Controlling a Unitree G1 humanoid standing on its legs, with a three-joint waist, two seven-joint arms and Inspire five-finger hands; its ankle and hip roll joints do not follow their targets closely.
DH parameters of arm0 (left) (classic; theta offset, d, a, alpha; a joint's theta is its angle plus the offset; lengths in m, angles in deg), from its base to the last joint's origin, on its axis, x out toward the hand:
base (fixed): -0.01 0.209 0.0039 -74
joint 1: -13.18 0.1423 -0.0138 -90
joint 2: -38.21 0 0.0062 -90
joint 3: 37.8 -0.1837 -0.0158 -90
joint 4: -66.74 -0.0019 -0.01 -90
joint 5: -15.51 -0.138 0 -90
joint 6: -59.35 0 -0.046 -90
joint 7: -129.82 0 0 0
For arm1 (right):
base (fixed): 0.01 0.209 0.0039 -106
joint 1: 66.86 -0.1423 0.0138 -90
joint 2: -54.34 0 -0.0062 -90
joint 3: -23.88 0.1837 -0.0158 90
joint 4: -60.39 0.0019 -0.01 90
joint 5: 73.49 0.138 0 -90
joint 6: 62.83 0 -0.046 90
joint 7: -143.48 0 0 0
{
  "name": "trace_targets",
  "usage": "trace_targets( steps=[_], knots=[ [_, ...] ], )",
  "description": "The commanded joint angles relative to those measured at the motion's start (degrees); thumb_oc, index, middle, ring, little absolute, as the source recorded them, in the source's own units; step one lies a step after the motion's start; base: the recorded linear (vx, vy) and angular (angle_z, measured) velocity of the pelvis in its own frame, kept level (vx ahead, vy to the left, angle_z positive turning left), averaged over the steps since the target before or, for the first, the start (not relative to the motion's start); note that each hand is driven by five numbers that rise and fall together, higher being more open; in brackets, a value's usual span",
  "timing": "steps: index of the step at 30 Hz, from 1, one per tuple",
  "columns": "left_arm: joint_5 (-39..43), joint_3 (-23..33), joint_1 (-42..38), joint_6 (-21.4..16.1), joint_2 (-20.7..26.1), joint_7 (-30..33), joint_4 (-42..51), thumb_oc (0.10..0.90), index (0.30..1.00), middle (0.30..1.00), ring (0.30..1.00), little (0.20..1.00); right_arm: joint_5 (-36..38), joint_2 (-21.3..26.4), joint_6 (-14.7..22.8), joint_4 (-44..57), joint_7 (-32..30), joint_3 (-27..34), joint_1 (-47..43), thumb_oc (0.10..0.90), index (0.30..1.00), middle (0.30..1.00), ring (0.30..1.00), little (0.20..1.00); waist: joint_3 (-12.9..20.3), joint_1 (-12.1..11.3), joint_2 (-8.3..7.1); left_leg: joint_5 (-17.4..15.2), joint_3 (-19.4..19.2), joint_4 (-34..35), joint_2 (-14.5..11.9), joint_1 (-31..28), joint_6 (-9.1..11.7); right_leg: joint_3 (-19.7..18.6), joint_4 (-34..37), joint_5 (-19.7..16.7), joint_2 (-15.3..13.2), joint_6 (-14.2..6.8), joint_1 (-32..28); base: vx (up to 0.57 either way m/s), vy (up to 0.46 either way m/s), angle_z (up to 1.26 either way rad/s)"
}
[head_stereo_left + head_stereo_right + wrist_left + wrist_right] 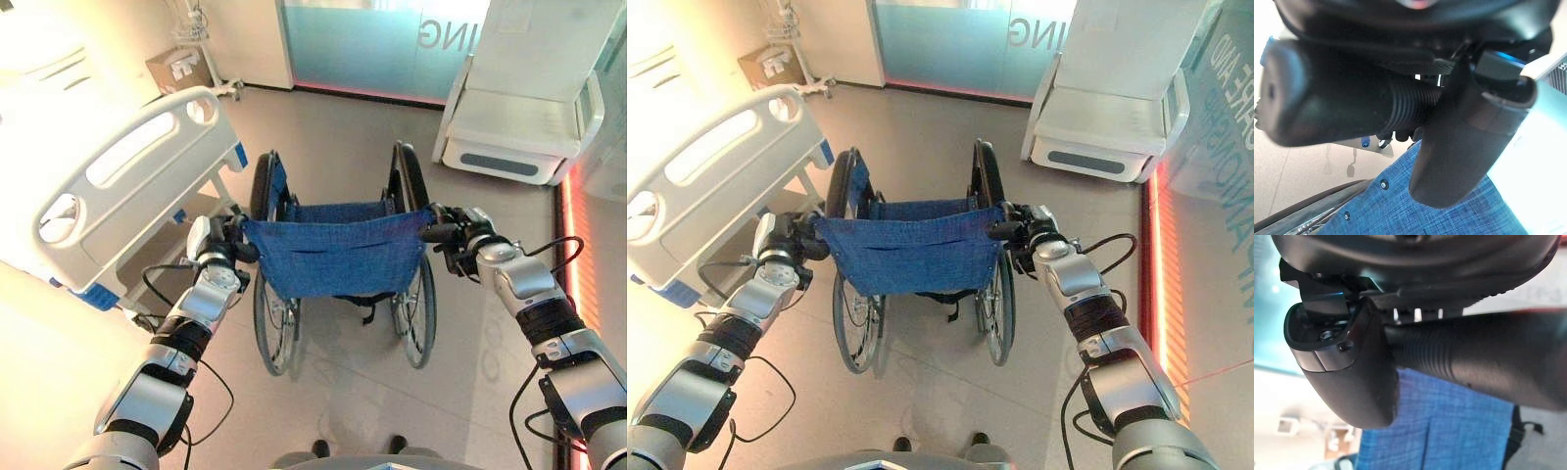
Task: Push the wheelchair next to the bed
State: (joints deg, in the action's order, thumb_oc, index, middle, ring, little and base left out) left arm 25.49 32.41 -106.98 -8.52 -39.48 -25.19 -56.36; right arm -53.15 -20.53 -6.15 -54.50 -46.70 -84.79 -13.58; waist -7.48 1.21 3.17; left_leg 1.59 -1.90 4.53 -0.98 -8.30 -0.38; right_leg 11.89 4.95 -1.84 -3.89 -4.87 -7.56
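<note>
hands: left hand (217, 247) and right hand (458, 238) clenched on wheelchair (336, 257) handles, for steering
wheelchair: just right of bed (118, 186), facing away

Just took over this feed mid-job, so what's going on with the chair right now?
The robot stands behind a wheelchair with a blue fabric back, gripping both push handles: the left robot hand is curled round the left handle and the right robot hand round the right handle. The bed, with its white footboard, lies ahead on the robot's left. The wheelchair sits on open floor near the bed's foot end, not yet alongside it.
</note>
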Motion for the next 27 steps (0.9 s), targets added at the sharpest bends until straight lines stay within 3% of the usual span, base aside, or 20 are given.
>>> trace_targets(
  steps=[1, 6, 19, 23, 26, 27],
  knots=[
    [8.23, 4.67, 8.46, -14.54, -1.74, 1.97, -2.29, 0.400, 0.300, 0.300, 0.300, 0.300, -5.03, -0.36, 5.57, -3.71, 1.51, -2.04, 7.83, 0.400, 0.300, 0.300, 0.300, 0.300, -4.39, -2.52, -3.50, -5.05, -2.47, -4.96, 2.38, 2.87, -1.37, -1.09, -9.28, 5.81, -0.21, 1.75, 3.14, 0.04, 0.040, -0.01],
    [7.56, 4.38, 8.93, -16.95, -3.35, 2.53, -1.16, 0.400, 0.300, 0.300, 0.300, 0.300, -8.55, -0.87, 8.23, -4.72, 0.17, -2.84, 7.75, 0.400, 0.300, 0.300, 0.300, 0.300, -4.38, -2.58, -3.39, -5.30, -2.85, -5.11, 2.51, 2.64, -1.59, -1.27, -9.61, 5.71, -0.55, 1.43, 3.20, 0.05, 0.047, -0.01],
    [5.42, 4.05, 8.82, -18.09, -2.37, 0.62, 1.60, 0.400, 0.300, 0.300, 0.300, 0.300, -11.67, -1.01, 9.60, -3.41, -3.13, -2.20, 7.27, 0.400, 0.300, 0.300, 0.300, 0.300, -5.57, -2.69, -2.93, -7.30, -4.14, -8.69, 3.58, 3.64, -3.33, -2.52, -12.83, 5.43, -2.83, 0.02, 5.08, 0.06, 0.088, -0.01],
    [5.03, 4.20, 8.34, -17.11, -1.61, 0.02, 2.83, 0.400, 0.300, 0.300, 0.300, 0.300, -11.37, -1.41, 8.69, -3.55, -3.99, -2.17, 6.58, 0.400, 0.300, 0.300, 0.300, 0.300, -6.10, -3.20, -2.44, -7.79, -4.26, -10.39, 4.05, 4.79, -4.42, -2.90, -17.99, 6.34, -3.85, -0.44, 6.65, 0.09, 0.159, -0.08],
    [3.41, 3.57, 7.44, -15.04, -0.48, -0.86, 4.22, 0.400, 0.300, 0.300, 0.300, 0.300, -11.12, -1.13, 7.47, -2.71, -4.11, -1.54, 6.24, 0.400, 0.300, 0.300, 0.300, 0.300, -6.69, -3.46, -2.08, -7.92, -4.35, -10.87, 4.75, 5.55, -5.44, -3.18, -32.30, 3.17, -5.00, -0.77, 10.25, 0.10, 0.142, -0.07],
    [3.22, 3.46, 7.31, -14.90, -0.36, -0.87, 4.36, 0.400, 0.300, 0.300, 0.300, 0.300, -11.07, -1.02, 7.33, -2.54, -4.15, -1.45, 6.25, 0.400, 0.300, 0.300, 0.300, 0.300, -6.59, -3.51, -2.03, -7.91, -4.37, -10.95, 4.74, 5.82, -5.43, -3.18, -32.77, 2.38, -5.01, -0.75, 10.72, 0.10, 0.095, 0.04]
  ],
)
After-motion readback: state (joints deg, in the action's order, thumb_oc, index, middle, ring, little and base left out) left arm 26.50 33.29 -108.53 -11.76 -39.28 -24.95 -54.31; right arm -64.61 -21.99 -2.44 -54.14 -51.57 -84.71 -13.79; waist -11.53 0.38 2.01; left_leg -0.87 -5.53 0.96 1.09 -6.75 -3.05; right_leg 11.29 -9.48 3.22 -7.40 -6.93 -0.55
